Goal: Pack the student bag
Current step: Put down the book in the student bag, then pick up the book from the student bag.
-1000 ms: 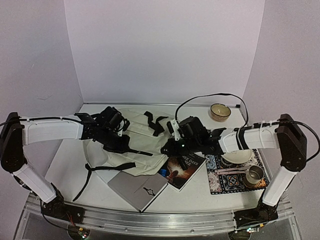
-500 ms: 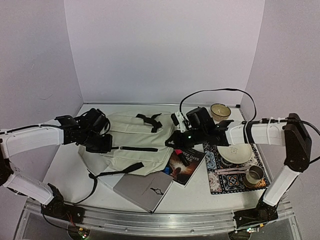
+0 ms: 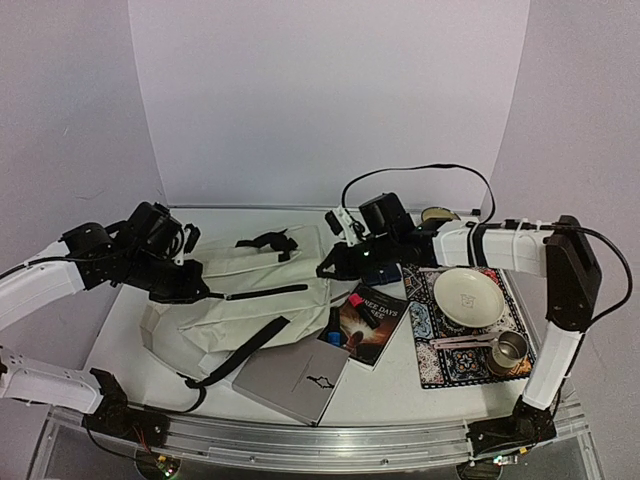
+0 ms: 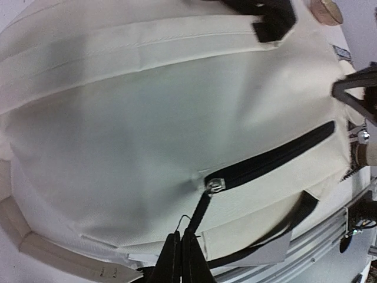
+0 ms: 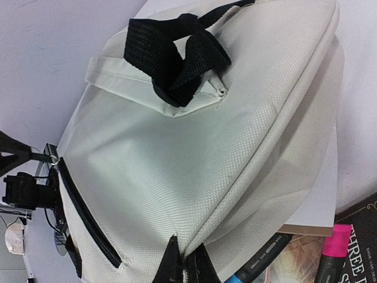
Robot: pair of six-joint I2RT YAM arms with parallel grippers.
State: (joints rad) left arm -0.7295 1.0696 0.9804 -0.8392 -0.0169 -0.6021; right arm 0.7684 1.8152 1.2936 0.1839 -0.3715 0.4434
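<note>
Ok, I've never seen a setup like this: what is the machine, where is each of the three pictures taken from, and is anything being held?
Two robot arms are bolted at the near edge of a table. The wide picture comes from a fixed camera above and behind them. The other two come from a camera on each wrist, looking along its own fingers. On the table lies the student bag, cream with black straps. Beside it are what looks like a grey laptop, a book, markers, and a patterned mat carrying a plate and a metal cup. The left end effector is shut on the zipper pull. The right end effector pinches the bag's fabric.
</note>
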